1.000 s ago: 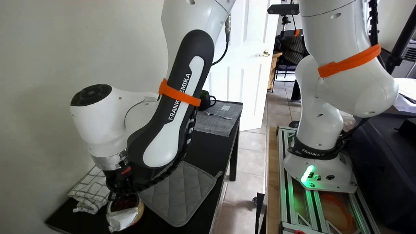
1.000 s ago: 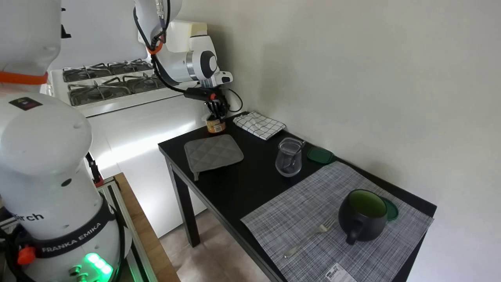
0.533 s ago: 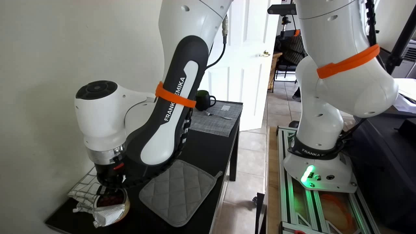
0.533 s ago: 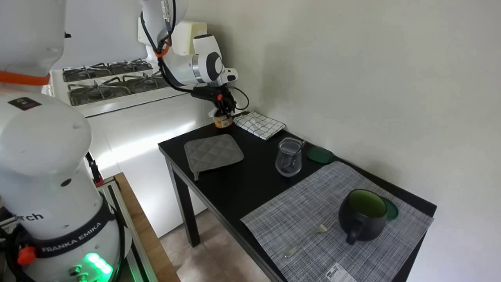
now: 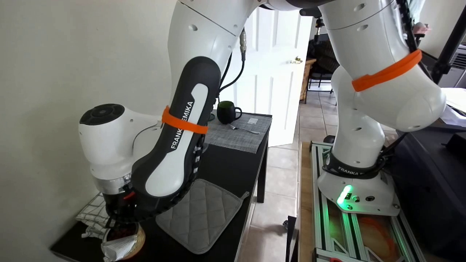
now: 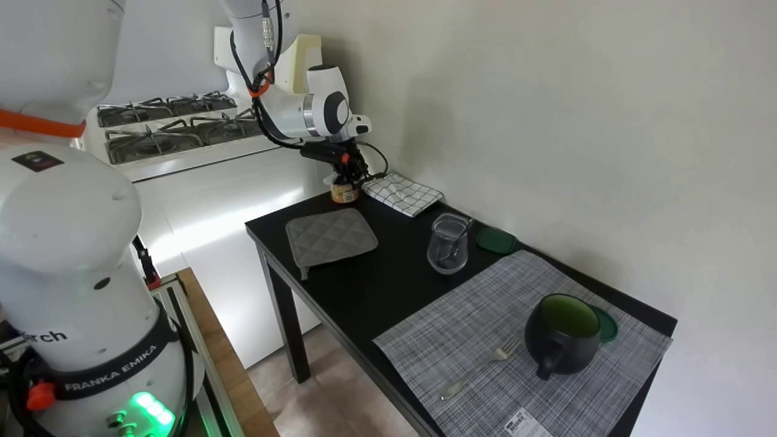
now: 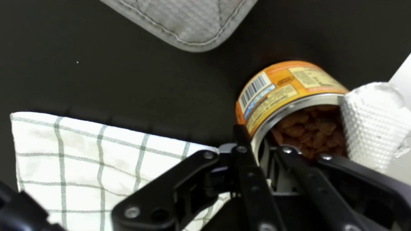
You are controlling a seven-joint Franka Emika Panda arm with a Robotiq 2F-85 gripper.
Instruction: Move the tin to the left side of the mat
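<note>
The tin (image 7: 279,86) is open, with an orange and yellow label, a peeled-back foil lid and reddish-brown contents. It also shows in both exterior views (image 5: 138,243) (image 6: 344,194), at the table's near end in one and its far end in the other. My gripper (image 7: 255,142) is shut on the tin's wall, one finger outside and one inside the rim. The arm partly hides the gripper in an exterior view (image 5: 113,222). The tin touches the table. The grey quilted mat (image 5: 204,218) lies beside the tin, apart from it; it also shows in the wrist view (image 7: 192,22).
A checked white towel (image 6: 402,194) lies by the wall, close to the gripper. A clear jar (image 6: 448,246) and a green lid (image 6: 496,241) stand further along the black table. A woven placemat (image 6: 437,340) bears a dark mug (image 6: 558,340) and a fork (image 6: 479,371).
The tin has moved with my gripper, away from the quilted mat and towards the towel side. In the last half second both have come down slightly.
</note>
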